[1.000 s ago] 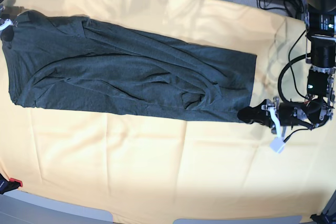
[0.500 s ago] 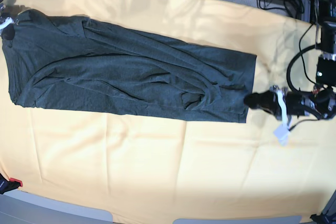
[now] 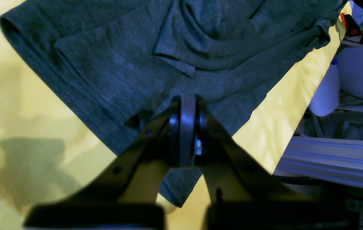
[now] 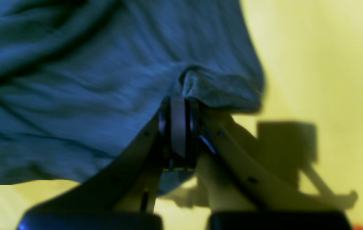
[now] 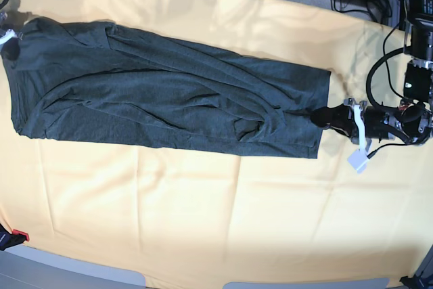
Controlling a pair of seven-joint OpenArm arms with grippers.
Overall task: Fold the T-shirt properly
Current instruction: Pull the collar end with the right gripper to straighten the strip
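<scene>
T-shirt [image 5: 169, 93] is being laid as a long band across the yellow cloth [image 5: 216, 214], its long axis running from upper left to middle right of the base view. Its right hem is being clamped by the left gripper [image 5: 319, 117], its upper-left end by the right gripper [image 5: 9, 44].

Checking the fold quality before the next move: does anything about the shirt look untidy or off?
Yes. The T-shirt lies as a long band on the yellow cloth, but it is rumpled: diagonal creases run across it and a bunched fold sits near the left gripper. Both grippers are shut on its opposite ends.
</scene>
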